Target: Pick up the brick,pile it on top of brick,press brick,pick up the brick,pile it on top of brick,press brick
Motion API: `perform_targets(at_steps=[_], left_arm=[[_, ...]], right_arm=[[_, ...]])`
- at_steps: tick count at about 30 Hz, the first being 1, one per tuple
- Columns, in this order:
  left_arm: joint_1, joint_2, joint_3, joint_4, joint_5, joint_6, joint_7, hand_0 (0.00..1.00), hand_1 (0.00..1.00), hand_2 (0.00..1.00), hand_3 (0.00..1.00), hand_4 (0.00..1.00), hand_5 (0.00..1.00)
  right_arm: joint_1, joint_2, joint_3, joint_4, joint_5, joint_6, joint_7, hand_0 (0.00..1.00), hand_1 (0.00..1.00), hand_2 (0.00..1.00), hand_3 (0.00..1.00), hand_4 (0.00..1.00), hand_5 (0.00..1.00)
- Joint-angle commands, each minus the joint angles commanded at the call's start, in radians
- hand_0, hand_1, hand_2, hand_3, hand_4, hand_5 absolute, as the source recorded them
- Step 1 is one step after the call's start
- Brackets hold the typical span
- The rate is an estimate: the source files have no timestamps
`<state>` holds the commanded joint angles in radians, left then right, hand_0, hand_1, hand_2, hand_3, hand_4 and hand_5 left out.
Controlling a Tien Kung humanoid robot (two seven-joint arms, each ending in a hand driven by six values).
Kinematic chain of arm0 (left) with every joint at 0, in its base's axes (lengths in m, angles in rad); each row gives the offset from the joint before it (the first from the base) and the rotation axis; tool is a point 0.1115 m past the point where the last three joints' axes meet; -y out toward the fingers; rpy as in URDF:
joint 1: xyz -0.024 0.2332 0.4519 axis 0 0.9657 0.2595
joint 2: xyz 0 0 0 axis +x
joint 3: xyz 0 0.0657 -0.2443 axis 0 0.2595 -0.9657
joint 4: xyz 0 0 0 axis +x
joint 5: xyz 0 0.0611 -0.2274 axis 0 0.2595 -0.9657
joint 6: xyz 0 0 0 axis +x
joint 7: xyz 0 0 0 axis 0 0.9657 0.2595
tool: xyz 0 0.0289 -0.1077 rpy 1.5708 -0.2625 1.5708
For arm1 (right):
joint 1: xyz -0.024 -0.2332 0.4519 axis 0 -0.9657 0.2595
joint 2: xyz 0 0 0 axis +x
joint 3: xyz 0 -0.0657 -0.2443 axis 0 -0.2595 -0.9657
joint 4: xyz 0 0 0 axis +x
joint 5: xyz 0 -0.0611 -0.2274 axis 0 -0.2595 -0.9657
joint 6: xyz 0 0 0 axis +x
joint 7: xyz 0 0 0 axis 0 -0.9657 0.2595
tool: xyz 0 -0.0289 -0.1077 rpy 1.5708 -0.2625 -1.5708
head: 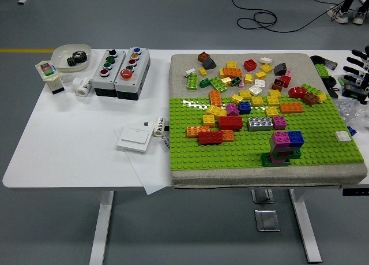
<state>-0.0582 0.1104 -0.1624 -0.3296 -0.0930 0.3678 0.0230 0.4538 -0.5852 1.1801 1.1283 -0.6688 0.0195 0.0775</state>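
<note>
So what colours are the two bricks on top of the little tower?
The tower's top bricks are magenta and blue, side by side, clear in the head view.

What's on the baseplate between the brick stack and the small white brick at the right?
Nothing: in the head view, only bare green baseplate separates the stack from the white brick.

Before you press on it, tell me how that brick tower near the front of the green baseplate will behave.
The brick tower looks rigid plastic. Its magenta and blue top overhangs a narrower middle, so off-centre pressing might tip it. Its dark green base sits on the green baseplate, probably anchoring it.
</note>
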Motion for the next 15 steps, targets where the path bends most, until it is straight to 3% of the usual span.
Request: perform_targets(at_steps=[15], left_arm=[[0.003,-0.013,0.052,0.004,-0.093,-0.006,-0.035,0.615,0.730,0.691,0.554,0.569,0.617]], right_arm=[[0.000,0.009,0.005,0.007,-0.010,-0.002,-0.007,0.839,0.807,0.851,0.841,0.998,0.873]])
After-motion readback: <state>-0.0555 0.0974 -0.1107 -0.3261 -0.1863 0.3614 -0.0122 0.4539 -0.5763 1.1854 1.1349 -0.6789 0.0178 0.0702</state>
